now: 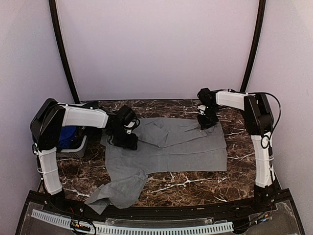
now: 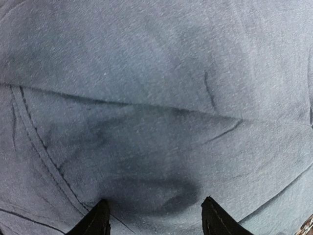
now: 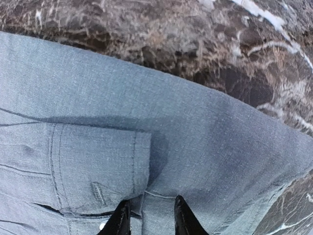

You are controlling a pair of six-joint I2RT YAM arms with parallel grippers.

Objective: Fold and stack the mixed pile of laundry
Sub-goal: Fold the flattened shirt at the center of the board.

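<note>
**Step in hand (judged):** taking the shirt (image 1: 171, 147) at two points along its far edge for a fold.

**Procedure:** Good practice called for each tool to pinch one layer just inside the hem and to close fully before any lift. The two tools were then to rise together with the cloth taut between them, so that the fold line ran straight. The trailing sleeve (image 1: 115, 188) needed tucking in, or it would likely spoil the stack.

**Position of the work:** The shirt lay spread on the tabletop (image 1: 195, 183), with its body across the middle and one sleeve bunched toward the near left edge. Blue cloth (image 1: 66, 137) sat in a basket (image 1: 74, 151) at the left, apart from the shirt.

**Left tool** (image 2: 154, 220): released, with the fingers wide apart, low over the shirt's left shoulder area. Grey cloth filled its view and lay under the gap. Contact could not be told.

**Right tool** (image 3: 149, 223): at the shirt's far right corner, just inside the hem, with bare tabletop beyond. Its fingers stood narrow, astride a seam edge. Whether they had clamped the cloth could not be told.
</note>
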